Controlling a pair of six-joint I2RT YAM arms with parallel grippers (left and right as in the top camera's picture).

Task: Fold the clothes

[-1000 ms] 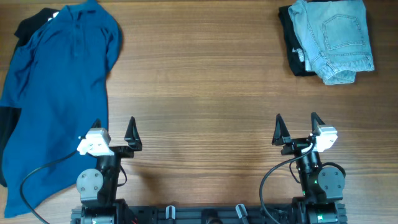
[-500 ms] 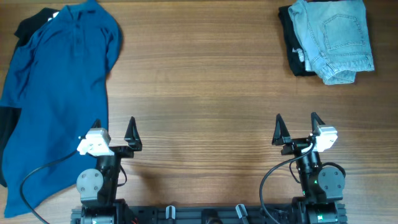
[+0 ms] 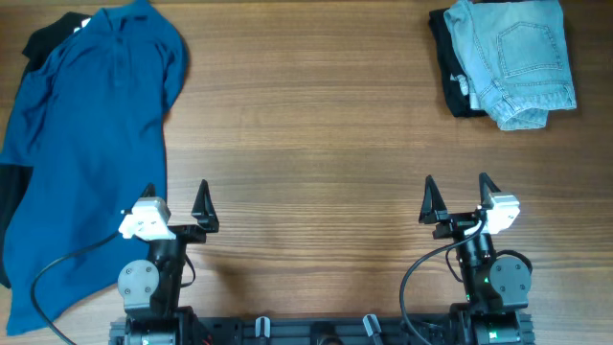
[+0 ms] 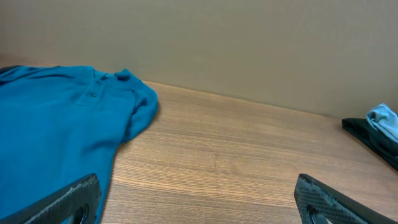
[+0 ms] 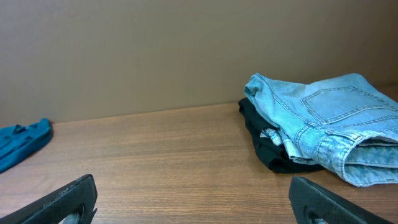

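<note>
**One pile looks finished, the blue shirt is not begun**

At the far right corner of the table (image 3: 316, 125) the jeans (image 3: 512, 59) lie folded into a compact bundle on top of a black garment (image 3: 450, 91); in the right wrist view this looks like a neat stack, so I judge this part of the work as done. A small pale piece of cloth shows between the two; what it is, I cannot tell.

On the left side the blue shirt (image 3: 91, 144) lies spread out and long, its collar toward the far edge and its lower end near the base of the left arm; one sleeve is bunched at the right of the collar; no fold is made in it yet. Another dark garment (image 3: 43, 38) shows from under it at the far left corner, also unfolded.

The left gripper (image 3: 175, 196) and the right gripper (image 3: 457, 192) both rest at the near edge, well apart from each other; the jaws of each stand wide apart and hold nothing. The left one is just beside the edge of the shirt; the right one is far from any cloth.

In my judgement the shirt is the main thing left, and then the dark garment under it.
</note>
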